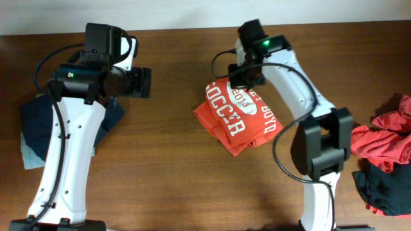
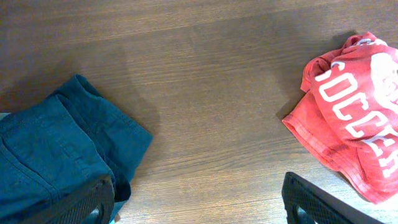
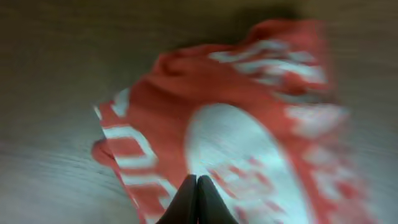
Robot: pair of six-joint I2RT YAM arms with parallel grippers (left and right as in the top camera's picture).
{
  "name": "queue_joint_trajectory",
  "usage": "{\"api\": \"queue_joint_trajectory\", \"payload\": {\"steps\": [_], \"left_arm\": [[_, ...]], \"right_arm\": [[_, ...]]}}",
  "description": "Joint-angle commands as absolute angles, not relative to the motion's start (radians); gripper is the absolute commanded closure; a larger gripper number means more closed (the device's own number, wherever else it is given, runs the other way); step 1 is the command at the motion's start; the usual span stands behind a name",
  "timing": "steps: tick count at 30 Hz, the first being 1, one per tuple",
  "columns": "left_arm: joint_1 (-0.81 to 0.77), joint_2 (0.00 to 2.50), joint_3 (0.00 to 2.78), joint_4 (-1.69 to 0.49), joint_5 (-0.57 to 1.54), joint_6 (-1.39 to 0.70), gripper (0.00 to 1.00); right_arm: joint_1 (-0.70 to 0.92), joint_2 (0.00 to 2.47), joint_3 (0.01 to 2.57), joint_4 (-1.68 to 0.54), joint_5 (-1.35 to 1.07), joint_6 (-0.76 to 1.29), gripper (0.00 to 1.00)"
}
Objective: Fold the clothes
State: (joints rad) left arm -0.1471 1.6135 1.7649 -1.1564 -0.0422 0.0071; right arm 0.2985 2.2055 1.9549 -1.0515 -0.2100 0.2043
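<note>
Dark wood table (image 1: 180,186), 2 arms at it. Mid-table lies a folded orange-red shirt (image 1: 239,119), white lettering up, "SOCCER" legible. Over the shirt's far edge sits the right gripper (image 3: 196,198): jaws closed, tips pressed together above the white print. That wrist view is blurred, so contact with the cloth cannot be told. Over bare wood to the left of the shirt, well apart from it, hangs the left gripper (image 2: 198,193): jaws spread wide, gripping nothing. At the left edge a folded navy piece (image 1: 35,119) lies partly under the left arm (image 1: 70,147); a pale piece (image 1: 29,155) shows a corner beneath it. At the right edge sits a crumpled red heap (image 1: 388,138), with a dark piece (image 1: 385,189) on its near side, touching it
</note>
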Motion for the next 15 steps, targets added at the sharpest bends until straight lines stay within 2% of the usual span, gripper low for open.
{"api": "queue_joint_trajectory", "payload": {"steps": [1, 8, 11, 15], "left_arm": [[-0.141, 1.584, 1.776, -1.153, -0.049, 0.023, 0.14], [-0.141, 1.584, 1.776, -1.153, -0.036, 0.022, 0.14], [-0.142, 1.597, 1.776, -1.144, 0.033, 0.023, 0.13], [-0.142, 1.631, 1.776, -1.099, 0.133, 0.059, 0.13]], "right_arm": [[0.361, 2.324, 1.916, -1.004, -0.329, 0.249, 0.96], [0.424, 2.41, 1.916, -0.964, -0.364, 0.246, 0.96], [0.411, 2.358, 1.933, -0.987, -0.485, 0.1, 0.91], [0.374, 2.227, 1.957, -1.077, -0.489, 0.078, 0.9]]}}
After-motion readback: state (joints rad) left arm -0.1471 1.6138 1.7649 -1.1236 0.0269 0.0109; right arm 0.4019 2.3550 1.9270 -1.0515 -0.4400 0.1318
